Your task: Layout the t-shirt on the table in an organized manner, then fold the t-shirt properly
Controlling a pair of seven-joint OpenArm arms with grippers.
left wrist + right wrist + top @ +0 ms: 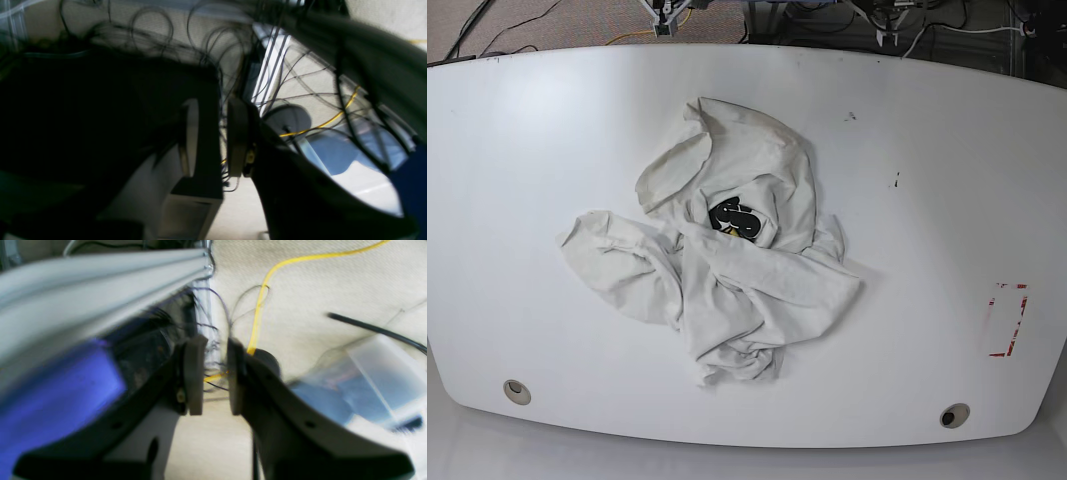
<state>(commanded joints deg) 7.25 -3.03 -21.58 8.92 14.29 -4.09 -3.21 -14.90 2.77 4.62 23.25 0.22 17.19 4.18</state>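
Observation:
The t-shirt point(727, 270) lies crumpled in a heap at the middle of the table point(927, 150), off-white, with a patch of its black print point(735, 218) showing. Both grippers appear at the top edge of the base view. In the left wrist view my left gripper point(213, 140) hangs off the table over floor and cables, its fingers drawn almost together with nothing between them. My right gripper point(215, 373) stands the same way over the carpet, a thin slit between its pads and nothing held.
Two grey grommet holes point(516, 391) point(954, 414) sit near the table's front edge, and a red tape mark point(1007, 320) is at the right. Below the wrists are a yellow cable point(263, 290), black wires and a clear plastic box point(367, 373).

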